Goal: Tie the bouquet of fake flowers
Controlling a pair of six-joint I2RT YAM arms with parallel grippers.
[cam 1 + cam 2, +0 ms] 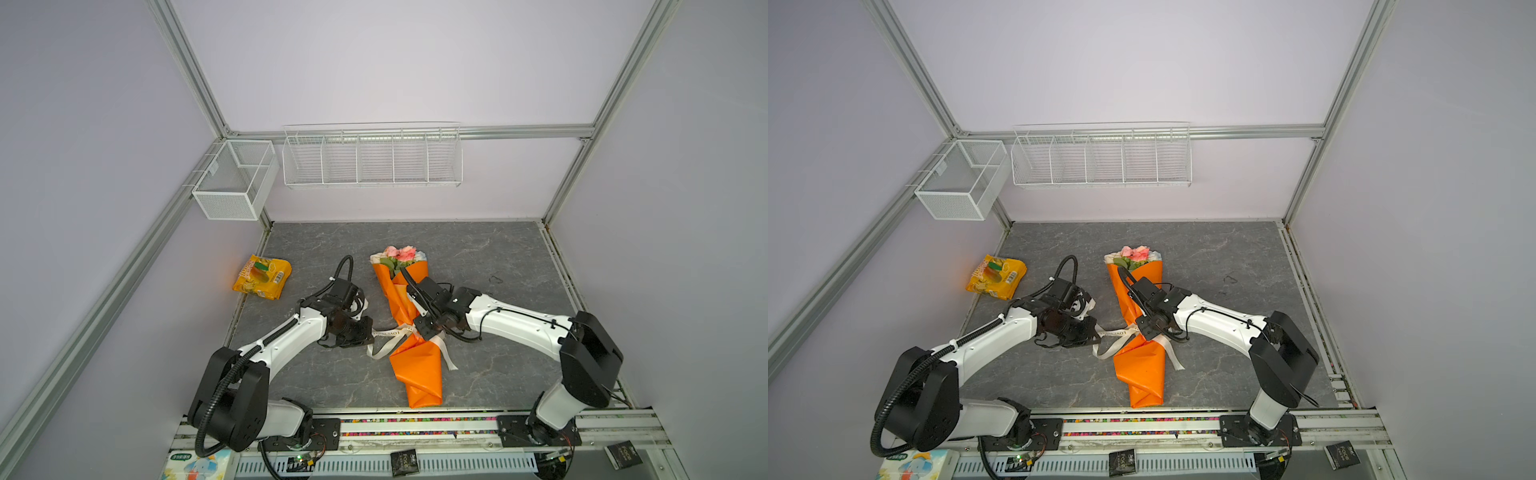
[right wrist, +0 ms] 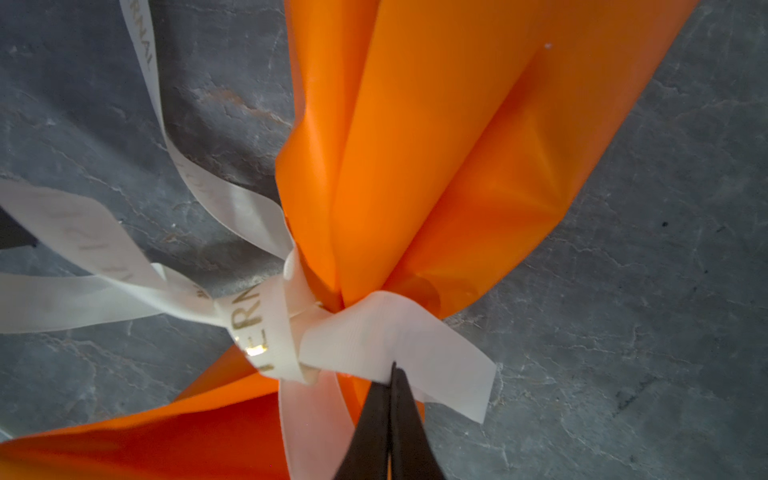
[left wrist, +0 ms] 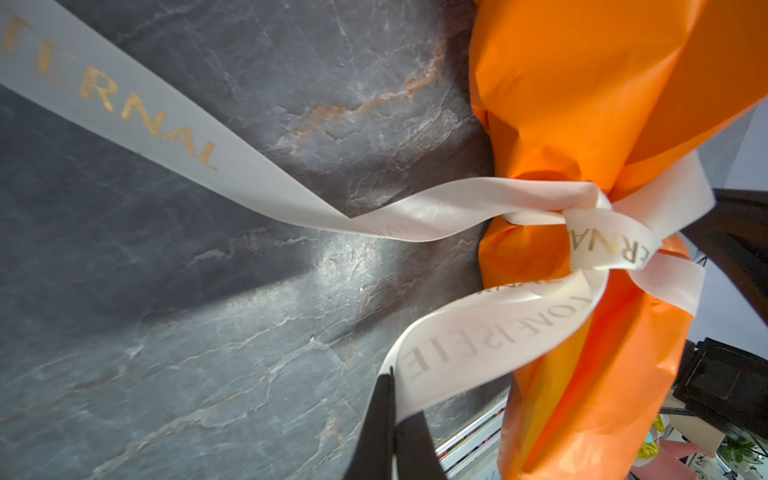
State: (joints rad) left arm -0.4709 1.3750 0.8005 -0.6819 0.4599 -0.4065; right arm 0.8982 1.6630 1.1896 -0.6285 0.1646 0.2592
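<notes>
The bouquet of fake flowers lies flat on the grey table between the two grippers. Pink and cream roses sit at its far end, and its orange paper is cinched at the waist by a cream, gold-lettered ribbon. The left gripper is clamped on a ribbon strand beside the paper; the right gripper pinches a loop at the knot.

The bouquet of fake flowers lies on the grey stone-patterned table, roses toward 12 o'clock and orange paper tail toward 6. A cream ribbon circles its waist. The left gripper meets the ribbon at 9 o'clock and the right gripper at 3. A yellow snack bag lies at 10 o'clock.
</notes>
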